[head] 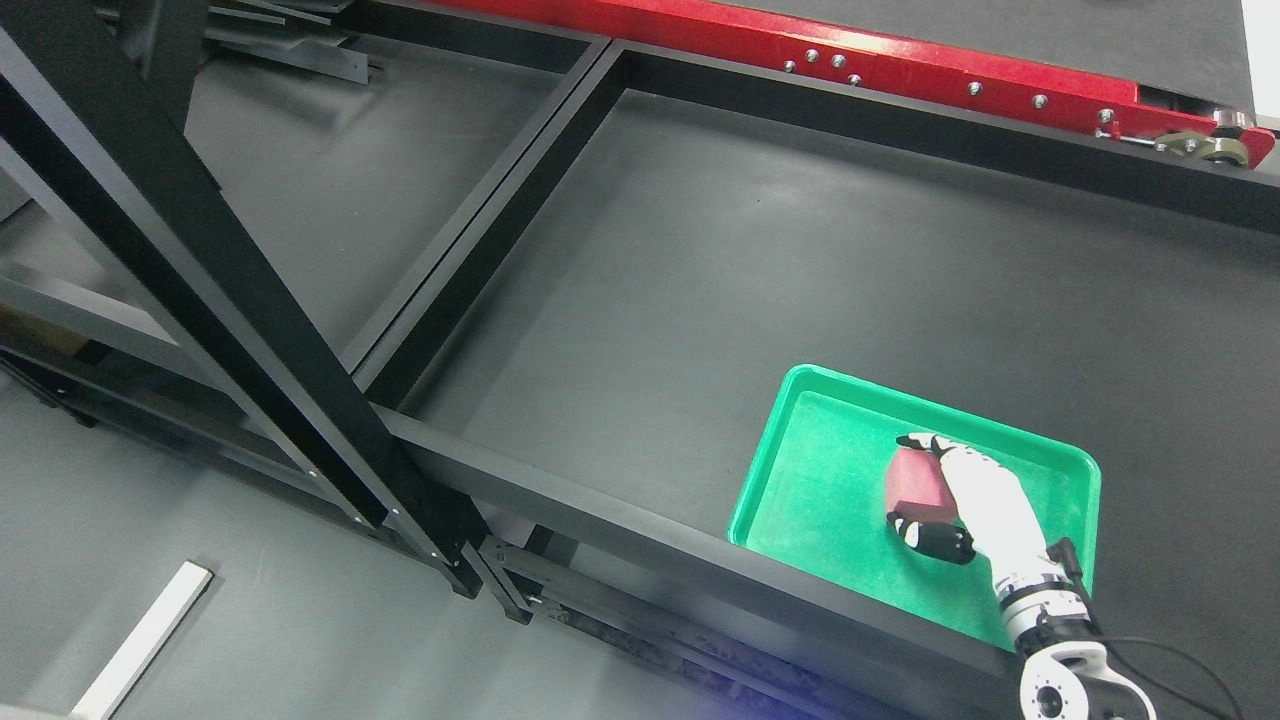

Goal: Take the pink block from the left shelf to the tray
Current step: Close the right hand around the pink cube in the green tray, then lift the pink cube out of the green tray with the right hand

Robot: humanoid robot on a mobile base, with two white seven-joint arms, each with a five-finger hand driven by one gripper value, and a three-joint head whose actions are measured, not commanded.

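Item: shallow bright-green plastic tray (800,420) with raised rim, resting on the dark grey matte worktop (700,260), its near edge just behind the black metal frame rail (620,525).

Item: small pink rectangular block (915,478), inside the tray, right of its middle, low over the tray floor; whether it touches the floor I cannot tell.

Item: my right hand (975,495), white shell with black tips, entering from beyond the tray's lower right corner. My fingers (918,441) are curled round the block, one along its far side and the thumb against its near side, so the block is clasped between them.

Item: red metal beam (900,60) with bolts, well beyond the tray's far side.

Item: white strip (145,640) on the floor, far left of the tray.
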